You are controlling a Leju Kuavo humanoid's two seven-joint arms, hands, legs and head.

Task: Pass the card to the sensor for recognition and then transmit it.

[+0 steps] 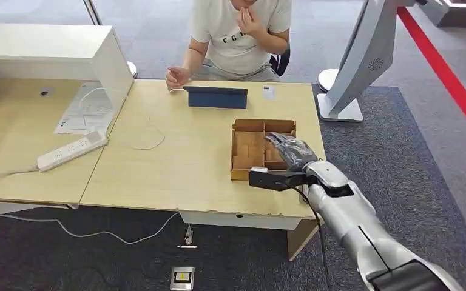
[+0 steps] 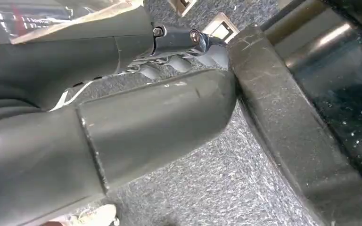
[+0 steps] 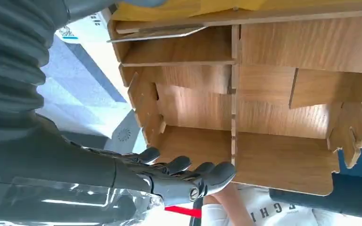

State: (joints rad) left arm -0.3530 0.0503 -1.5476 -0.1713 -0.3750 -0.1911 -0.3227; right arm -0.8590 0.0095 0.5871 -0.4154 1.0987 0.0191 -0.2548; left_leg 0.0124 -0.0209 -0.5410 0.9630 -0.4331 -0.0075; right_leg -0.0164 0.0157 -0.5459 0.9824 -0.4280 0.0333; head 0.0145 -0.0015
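Wooden tray (image 1: 240, 159) — right robot hand (image 1: 291, 150) above, open.

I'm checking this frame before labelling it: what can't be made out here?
- Tray compartments under the right robot hand: hidden by it in the head view.
- Card: the small white item by the tablet is too small to identify.
- Left robot hand: its fingers are mostly hidden behind its thumb in the left wrist view.

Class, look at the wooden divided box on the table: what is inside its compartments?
The wooden box shows bare wood floors and dividers in the compartments that are visible. The right hand hovers over its right side, fingers extended, covering part of those compartments, so their contents cannot be told.
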